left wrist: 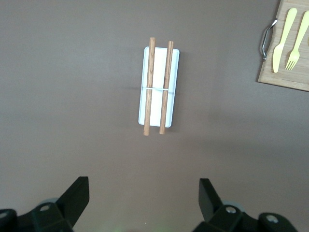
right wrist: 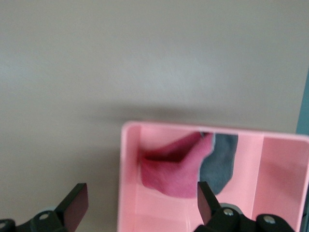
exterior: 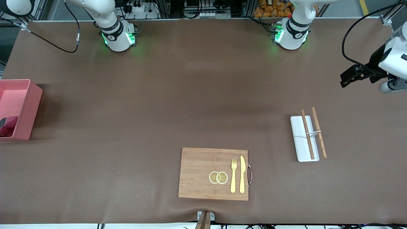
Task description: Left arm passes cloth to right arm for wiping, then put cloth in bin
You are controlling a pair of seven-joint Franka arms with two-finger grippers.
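**Inspector:** Two items are cut off. The bin (exterior: 19, 109) runs off the front view at the right arm's end of the surface (exterior: 159, 111), and the cloth (exterior: 7, 126) in it shows there only as a dark red corner.

**Clerk:** Nearest the front camera?

**Inspector:** A wooden board (exterior: 203, 173), close to the surface's near edge, carrying two lemon slices (exterior: 218, 177), a fork (exterior: 233, 175) and a knife (exterior: 242, 174). Farther off, toward the left arm's end, a white tray (exterior: 300, 140) with two chopsticks (exterior: 313, 133) lying across it. Broad bare surface lies between board, tray and bin.

**Clerk:** The bin's contents?

**Inspector:** The right wrist view shows the cloth (right wrist: 181, 166) crumpled inside against a wall, magenta face and grey reverse both showing.

**Clerk:** The tools?

**Inspector:** Right tool (right wrist: 140, 205) hangs over the bin's edge, fingers wide apart, holding nothing; it lies outside the front view. Left tool (exterior: 349, 77) is up over the left arm's end of the surface, fingers (left wrist: 77, 195) likewise wide and empty.
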